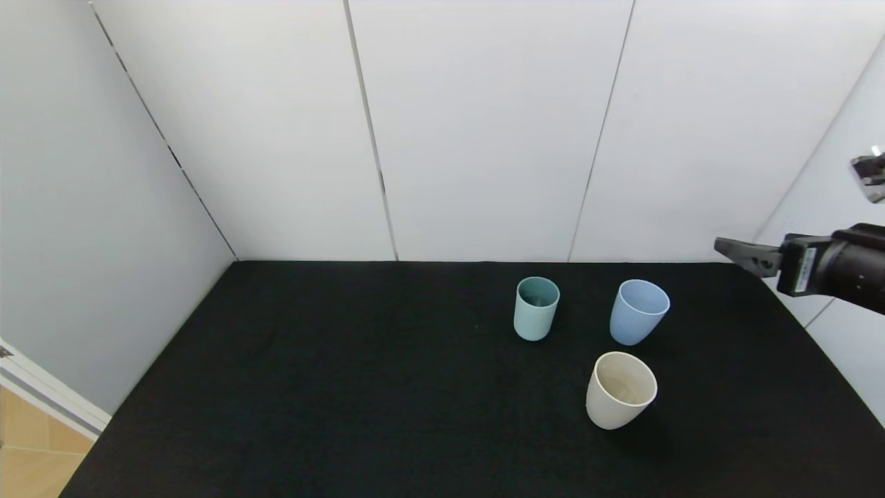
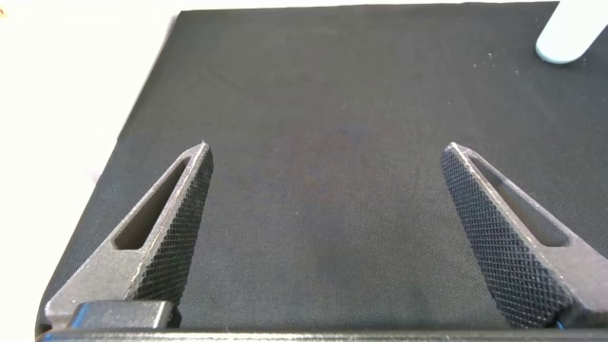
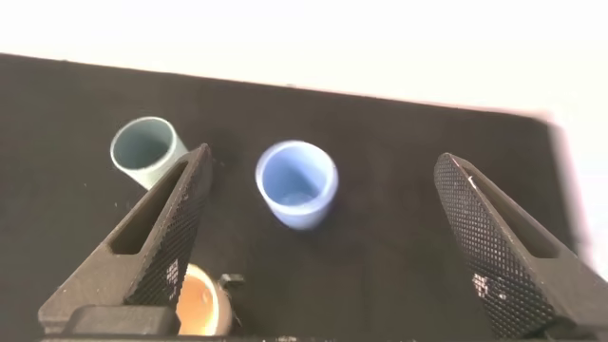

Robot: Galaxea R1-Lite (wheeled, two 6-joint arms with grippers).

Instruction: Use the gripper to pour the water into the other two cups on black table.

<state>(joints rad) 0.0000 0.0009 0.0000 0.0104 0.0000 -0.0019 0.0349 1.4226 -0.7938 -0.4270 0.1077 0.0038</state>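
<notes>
Three handleless cups stand upright on the black table [image 1: 311, 387]: a slim teal-green cup [image 1: 536, 308], a cream-beige cup [image 1: 620, 391] nearer me, and a light blue cup [image 1: 638, 312] to the right of the teal one. I cannot make out water in any of them. My right gripper [image 1: 726, 247] hangs open and empty above the table's far right edge, apart from the cups. Its wrist view looks down on the blue cup [image 3: 296, 182] between its fingers [image 3: 166, 228], with the teal cup [image 3: 147, 152] and the cream cup [image 3: 195, 304] beside it. My left gripper [image 2: 328, 147] is open and empty over bare table.
White wall panels [image 1: 484, 124] close in the table at the back and on both sides. A pale cup [image 2: 570, 38] shows at the far corner of the left wrist view. The left half of the table holds no objects. Wooden floor [image 1: 28, 456] lies beyond the front left edge.
</notes>
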